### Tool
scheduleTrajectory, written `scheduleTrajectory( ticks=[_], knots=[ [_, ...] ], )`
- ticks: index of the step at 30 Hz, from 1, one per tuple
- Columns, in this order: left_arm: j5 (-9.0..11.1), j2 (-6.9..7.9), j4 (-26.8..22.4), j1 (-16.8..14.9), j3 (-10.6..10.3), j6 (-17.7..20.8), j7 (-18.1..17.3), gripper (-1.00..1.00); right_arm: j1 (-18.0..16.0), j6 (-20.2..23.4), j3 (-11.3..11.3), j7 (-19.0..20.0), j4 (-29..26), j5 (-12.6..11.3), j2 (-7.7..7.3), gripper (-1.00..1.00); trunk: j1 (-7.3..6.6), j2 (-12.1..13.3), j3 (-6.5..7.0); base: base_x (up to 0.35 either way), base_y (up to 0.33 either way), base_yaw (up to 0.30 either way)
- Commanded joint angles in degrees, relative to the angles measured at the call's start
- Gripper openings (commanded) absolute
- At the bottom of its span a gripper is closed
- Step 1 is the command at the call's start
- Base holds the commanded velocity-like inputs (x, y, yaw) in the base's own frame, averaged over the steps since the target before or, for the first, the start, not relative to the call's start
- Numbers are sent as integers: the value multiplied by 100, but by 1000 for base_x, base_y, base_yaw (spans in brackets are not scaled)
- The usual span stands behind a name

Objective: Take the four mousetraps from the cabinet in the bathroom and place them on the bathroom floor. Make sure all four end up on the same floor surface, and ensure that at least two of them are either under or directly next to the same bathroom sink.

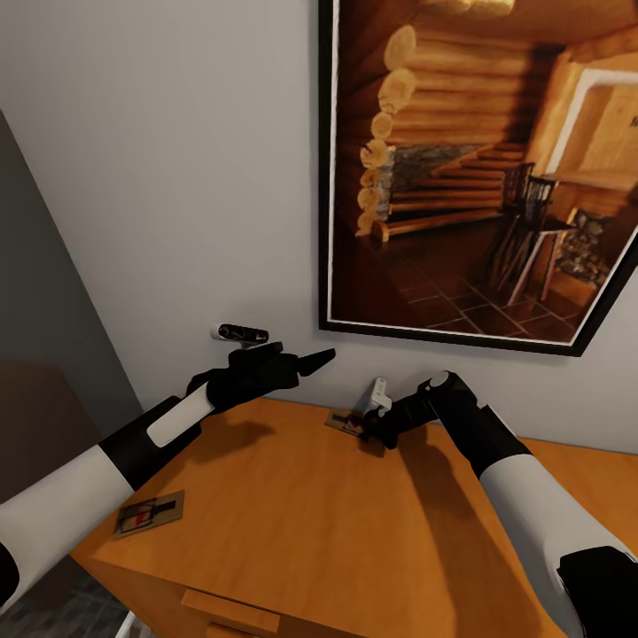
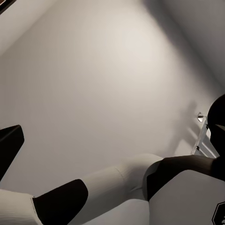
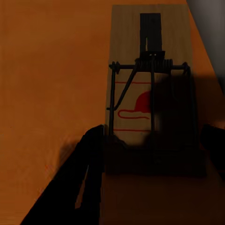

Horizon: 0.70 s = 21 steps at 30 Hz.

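Orange-brown cabinet (image 1: 292,514) carries one mousetrap (image 1: 149,515) near its front left corner. Farther back, the right gripper (image 1: 365,431) straddles a second mousetrap (image 3: 150,89), fingers spread at its near end, not closed; the trap's long axis runs roughly along the wall. Left gripper (image 1: 297,361) hovers open, empty. No readable writing.

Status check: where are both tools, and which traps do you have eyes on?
Right tool open, straddling the back mousetrap on the cabinet. Left tool open, raised, empty. Second mousetrap at cabinet's front-left corner. Nothing blocking.
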Motion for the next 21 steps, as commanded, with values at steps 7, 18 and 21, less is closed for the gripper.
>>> scheduleTrajectory(
  ticks=[7,18,21],
  knots=[
    [57,3,-1,-7,-26,58,-8,100,-6,139,5,-122,0,33,-4,-100,1,-3,-6,0,0,0],
    [57,7,-1,-10,-26,60,-8,100,-6,139,5,-122,-4,40,-4,-100,1,-3,-6,0,0,0],
    [57,8,-1,-7,-26,55,-8,100,-6,137,7,-120,-18,43,-4,-100,1,-3,-6,0,0,0]
  ],
)
